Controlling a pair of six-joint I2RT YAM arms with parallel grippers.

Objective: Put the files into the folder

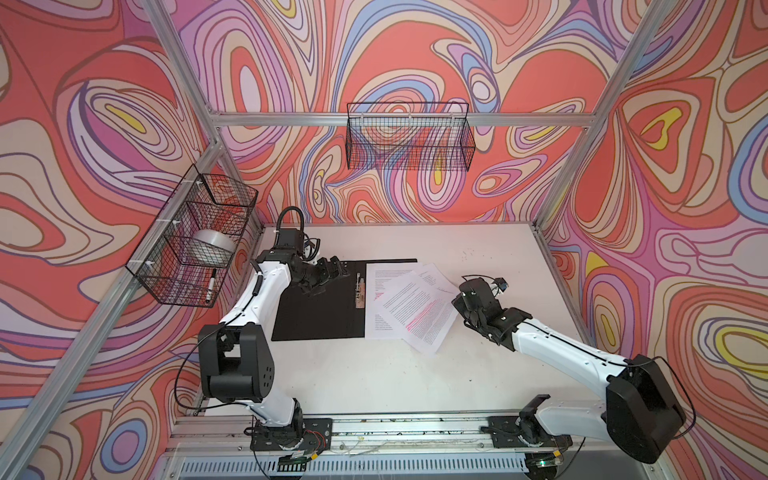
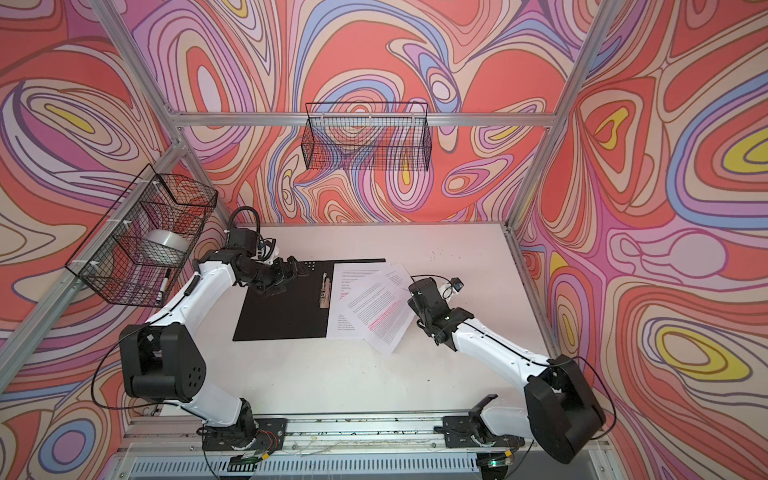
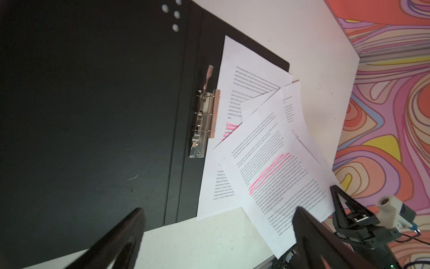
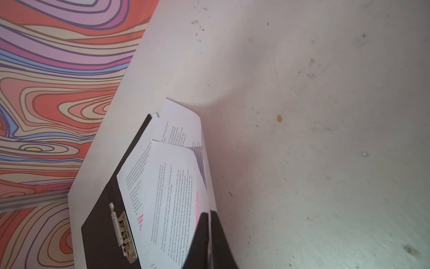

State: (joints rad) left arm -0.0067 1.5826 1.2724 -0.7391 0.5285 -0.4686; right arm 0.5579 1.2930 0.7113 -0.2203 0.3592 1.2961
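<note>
The files [image 1: 384, 278] lie fanned across the right half of the open black folder [image 1: 320, 309], spilling onto the white worktop [image 1: 374, 374]. The right claw [image 4: 209, 214] is pinched tight on the edge of the highlighted top sheet [image 1: 415, 311]. The left claw [image 1: 337, 268] hovers, spread wide, over the folder's left half.

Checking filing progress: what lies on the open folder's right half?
At least three overlapping files, fanned crookedly; the pink-highlighted top sheet overhangs onto the table. They hide most of the folder's right half; only its far and spine-side strips show.

White table [image 1: 415, 374] under folder [image 1: 320, 316], files [image 1: 415, 311]
</note>
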